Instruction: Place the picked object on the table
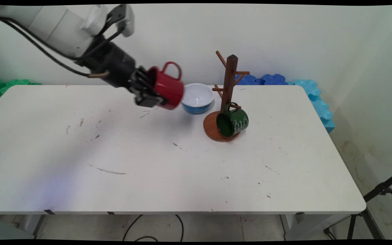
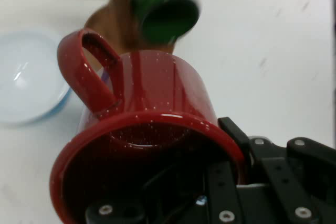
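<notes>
A white bench (image 1: 189,177) fills most of the main view, its top scuffed with dark marks and streaks. Behind it rises a plain, pale wall (image 1: 284,37). Green foam mats (image 1: 5,85) lie at the bench's far left corner, dark blue foam mats (image 1: 264,79) sit behind its far edge, and light blue foam mats (image 1: 318,102) run down along its right side. The wall (image 1: 362,163) on the right is pale and stained. A black tripod (image 1: 376,197) stands at the lower right. Black cables (image 1: 155,228) loop on the floor under the bench.
</notes>
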You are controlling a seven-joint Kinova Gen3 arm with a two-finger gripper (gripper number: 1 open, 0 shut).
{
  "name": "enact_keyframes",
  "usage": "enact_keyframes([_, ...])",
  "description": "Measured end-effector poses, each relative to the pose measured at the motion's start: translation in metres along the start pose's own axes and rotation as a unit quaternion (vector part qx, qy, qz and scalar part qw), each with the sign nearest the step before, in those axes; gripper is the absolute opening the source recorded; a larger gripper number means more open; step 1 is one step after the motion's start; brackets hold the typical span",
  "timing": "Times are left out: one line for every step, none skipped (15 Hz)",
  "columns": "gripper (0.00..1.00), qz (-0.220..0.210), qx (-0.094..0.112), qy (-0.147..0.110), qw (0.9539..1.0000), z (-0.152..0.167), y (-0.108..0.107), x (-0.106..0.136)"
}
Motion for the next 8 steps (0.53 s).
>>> enact_keyframes([0.0, 0.01, 0.01, -0.019, 0.9997, -0.003, -0.007, -0.008])
enact_keyframes([0.0, 0.018, 0.018, -0.035, 0.9991, -0.005, -0.014, -0.015])
enact_keyframes([0.0, 0.03, 0.027, -0.053, 0.9978, -0.007, -0.02, -0.023])
enact_keyframes([0.0, 0.043, 0.034, -0.067, 0.9962, -0.006, -0.026, -0.028])
enact_keyframes([0.0, 0.054, 0.038, -0.079, 0.9947, -0.005, -0.031, -0.033])
enact_keyframes([0.0, 0.067, 0.042, -0.092, 0.9927, -0.002, -0.035, -0.037])
enact_keyframes([0.0, 0.08, 0.043, -0.103, 0.9906, 0.001, -0.038, -0.041])
enact_keyframes([0.0, 0.091, 0.044, -0.112, 0.9886, 0.005, -0.04, -0.044])
